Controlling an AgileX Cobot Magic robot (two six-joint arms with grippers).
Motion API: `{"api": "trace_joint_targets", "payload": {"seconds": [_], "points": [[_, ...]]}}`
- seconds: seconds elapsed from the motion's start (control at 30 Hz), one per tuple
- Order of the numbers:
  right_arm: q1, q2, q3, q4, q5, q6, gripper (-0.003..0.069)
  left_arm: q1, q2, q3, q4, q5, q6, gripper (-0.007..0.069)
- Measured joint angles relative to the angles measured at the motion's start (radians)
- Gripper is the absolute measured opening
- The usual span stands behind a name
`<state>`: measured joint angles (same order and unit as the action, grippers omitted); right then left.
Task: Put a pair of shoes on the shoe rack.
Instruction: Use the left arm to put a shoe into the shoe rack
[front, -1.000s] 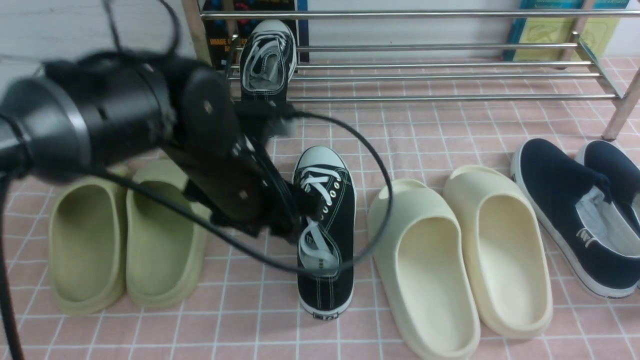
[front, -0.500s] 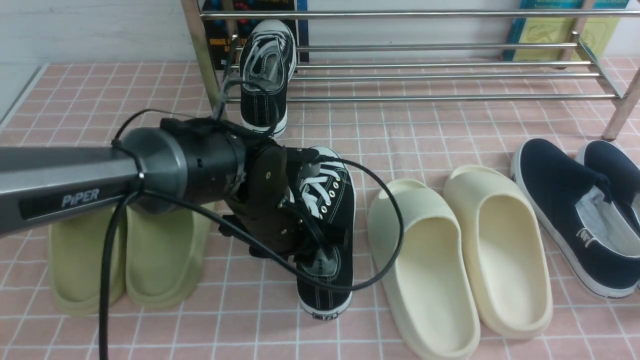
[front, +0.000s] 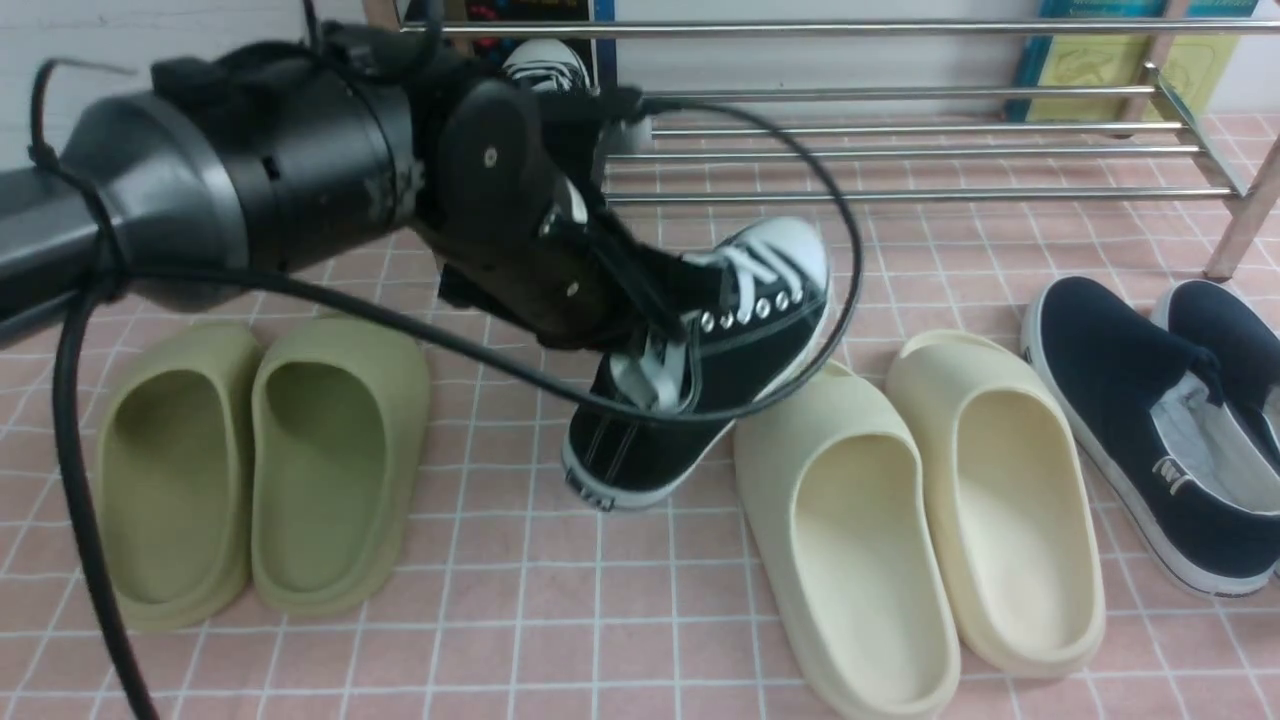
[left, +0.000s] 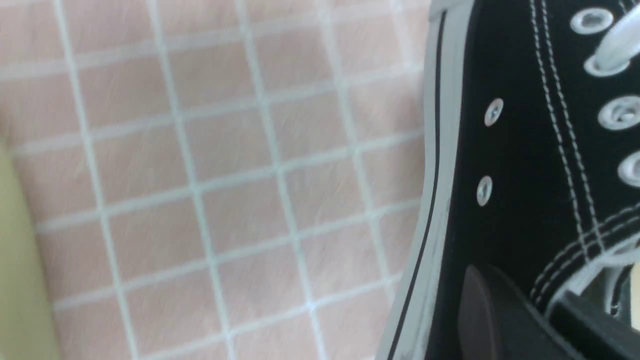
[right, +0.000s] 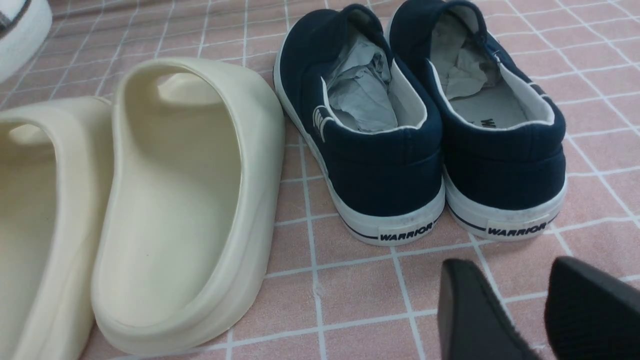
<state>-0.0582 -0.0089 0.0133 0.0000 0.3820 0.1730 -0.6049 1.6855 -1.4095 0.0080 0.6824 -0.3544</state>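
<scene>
My left gripper (front: 668, 335) is shut on the collar side of one black canvas sneaker (front: 720, 370). It holds the sneaker off the pink floor mat, tilted, with its white toe pointing up and to the right. In the left wrist view one finger (left: 480, 310) presses the outside of that sneaker (left: 520, 165) and the other sits inside the opening. The second sneaker (front: 545, 62) is on the chrome shoe rack (front: 900, 150) at its left end, mostly hidden behind my left arm. My right gripper (right: 525, 305) is open and empty above the mat, near the navy slip-ons.
Two green foam slides (front: 265, 460) lie at the left. Two cream slides (front: 920, 520) lie just right of the held sneaker. Navy slip-ons (front: 1150, 420) are at the far right, also in the right wrist view (right: 400, 135). Boxes stand behind the rack.
My left gripper came down onto the sneaker on the mat, closed on its collar and lifted it. The sneaker has turned so its toe points to the upper right.
</scene>
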Motion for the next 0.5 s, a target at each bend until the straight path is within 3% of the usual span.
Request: {"api": "trace_joint_targets", "payload": {"seconds": [0.23,0.5], "points": [[0.000,0.000,0.000,0.000,0.000,0.000,0.0240,0.077,0.054,-0.099,-0.008,-0.019,-0.020,0.0013],[0.000,0.000,0.000,0.000,0.000,0.000,0.0240,0.153,0.215,-0.230,-0.002,-0.160,-0.031,0.0015]]}}
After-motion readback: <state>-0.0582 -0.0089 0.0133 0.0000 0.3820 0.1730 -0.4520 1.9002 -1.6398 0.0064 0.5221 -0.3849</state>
